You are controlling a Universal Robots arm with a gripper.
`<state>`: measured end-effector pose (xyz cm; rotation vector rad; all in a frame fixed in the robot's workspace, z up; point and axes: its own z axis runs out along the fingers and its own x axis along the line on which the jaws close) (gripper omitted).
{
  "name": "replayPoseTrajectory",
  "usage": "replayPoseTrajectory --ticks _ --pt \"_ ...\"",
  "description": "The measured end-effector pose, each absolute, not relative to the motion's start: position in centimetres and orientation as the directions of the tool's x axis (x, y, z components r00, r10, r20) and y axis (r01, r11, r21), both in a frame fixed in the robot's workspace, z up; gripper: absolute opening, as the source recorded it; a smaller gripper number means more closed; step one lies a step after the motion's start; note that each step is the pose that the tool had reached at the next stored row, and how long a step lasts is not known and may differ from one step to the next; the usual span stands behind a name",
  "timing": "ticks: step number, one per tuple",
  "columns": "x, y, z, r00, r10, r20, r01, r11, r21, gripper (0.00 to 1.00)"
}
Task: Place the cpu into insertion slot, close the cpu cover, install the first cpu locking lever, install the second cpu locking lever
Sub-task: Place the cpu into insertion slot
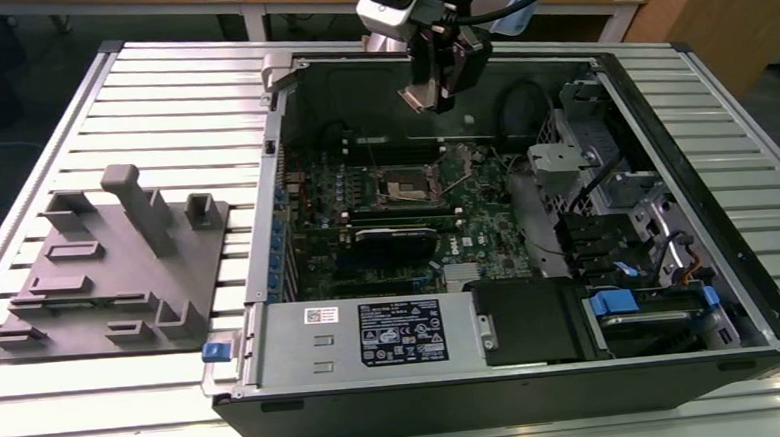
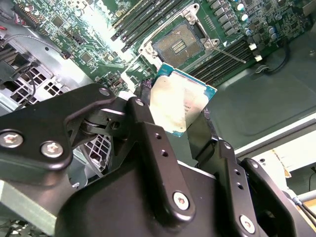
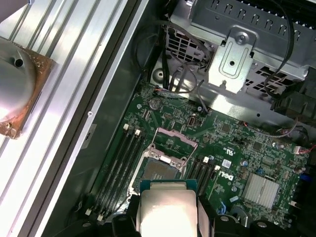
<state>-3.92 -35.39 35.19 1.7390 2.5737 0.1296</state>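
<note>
Above insertion slot [image 2: 177, 44], cpu [image 2: 180, 101] between fingers [image 2: 205, 134], top upward

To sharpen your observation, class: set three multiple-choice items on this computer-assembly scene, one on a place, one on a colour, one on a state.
1. Where is the small square silver-topped cpu?
A. lying on the slatted table
B. held in the black gripper above the board
C. on the grey moulded plate beside the case

2. What colour is the circuit board inside the case?
A. green
B. red
C. white

3. The square metal-rimmed insertion slot with a dark centre is:
A. empty
B. holding a chip
C. under a heatsink

Answers:
1 B, the chip sits clamped in the gripper, clear of the board.
2 A, green shows in both wrist views.
3 A, its bare centre is visible.
</note>
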Motion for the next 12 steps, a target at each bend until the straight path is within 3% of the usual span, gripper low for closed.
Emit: replayPoseTrajectory --ticks 12 --pt "-3.92 -35.39 35.18 -0.361 0.932 0.02 0.93 0.358 0.087 0.54"
